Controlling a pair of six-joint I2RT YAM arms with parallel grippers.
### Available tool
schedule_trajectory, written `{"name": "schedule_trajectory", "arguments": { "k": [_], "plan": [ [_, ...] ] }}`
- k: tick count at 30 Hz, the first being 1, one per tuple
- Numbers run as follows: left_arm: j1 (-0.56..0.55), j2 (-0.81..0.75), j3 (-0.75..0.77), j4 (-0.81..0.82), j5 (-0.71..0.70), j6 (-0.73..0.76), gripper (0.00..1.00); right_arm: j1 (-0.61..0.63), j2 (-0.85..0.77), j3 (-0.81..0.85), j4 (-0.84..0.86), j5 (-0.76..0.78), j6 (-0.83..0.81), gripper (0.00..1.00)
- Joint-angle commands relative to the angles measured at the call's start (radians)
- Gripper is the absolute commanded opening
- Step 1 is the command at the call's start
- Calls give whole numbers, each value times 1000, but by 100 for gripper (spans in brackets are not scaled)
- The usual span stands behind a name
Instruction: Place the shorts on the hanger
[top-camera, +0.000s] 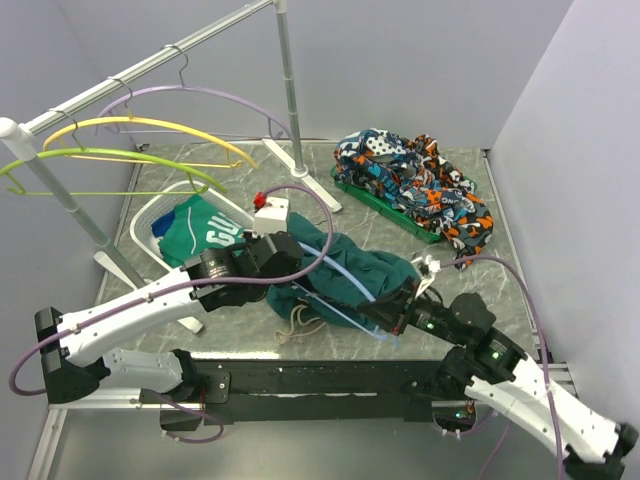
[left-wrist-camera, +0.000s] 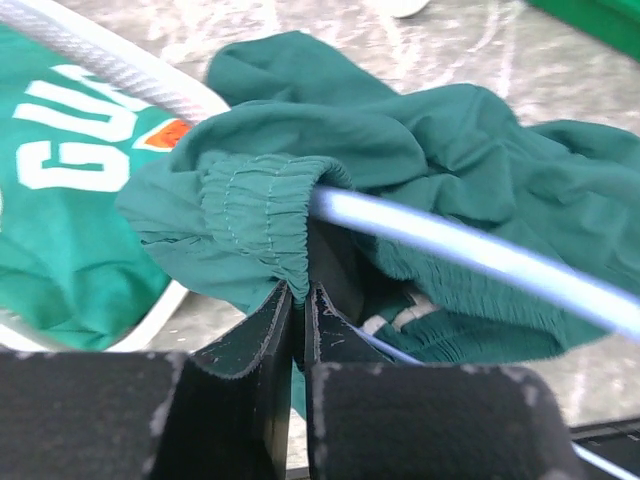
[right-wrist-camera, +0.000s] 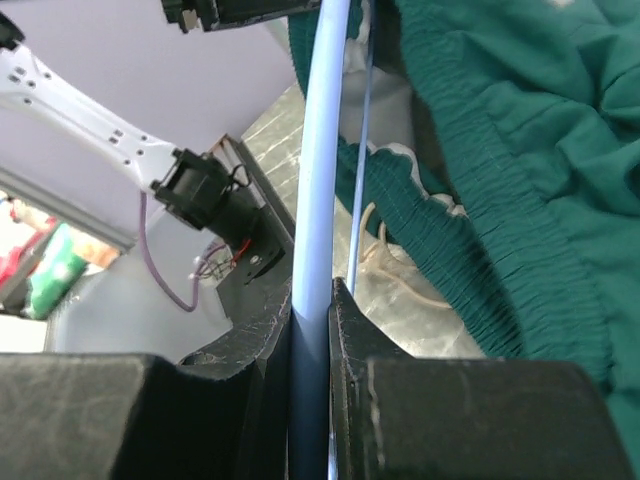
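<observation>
Top external, basket (top-camera: 147, 212) nr shorts (top-camera: 352, 266), rack (top-camera: 288, 90) behind

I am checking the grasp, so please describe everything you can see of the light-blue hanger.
The hanger is thin, smooth, light-blue plastic, with a thicker curved arm and a thinner lower bar. One end goes inside the waistband of the shorts. The right gripper is shut on its arm; the left gripper pinches the waistband beside it. Its hook is not visible.
</observation>
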Motion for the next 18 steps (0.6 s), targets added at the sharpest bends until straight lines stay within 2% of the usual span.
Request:
{"name": "schedule_trajectory", "arguments": {
  "k": [1, 4, 7, 12, 16, 18],
  "plan": [
    [10, -10, 40, 23, -26, 15, 13, 178, 60, -76, 306, 210, -76, 0],
    [22, -31, 12, 37, -16, 20, 18, 310, 133, -113, 403, 368, -140, 0],
    [33, -69, -11, 70, 17, 44, 28, 379, 229, -134, 492, 442, -165, 0],
    [33, -169, -104, 175, 134, 140, 47, 403, 326, -140, 618, 468, -168, 0],
    [33, -287, -181, 238, 246, 196, 50, 403, 368, -133, 636, 471, -179, 0],
    [33, -336, -210, 308, 361, 240, 50, 403, 376, -125, 632, 470, -185, 0]
  ]
}}
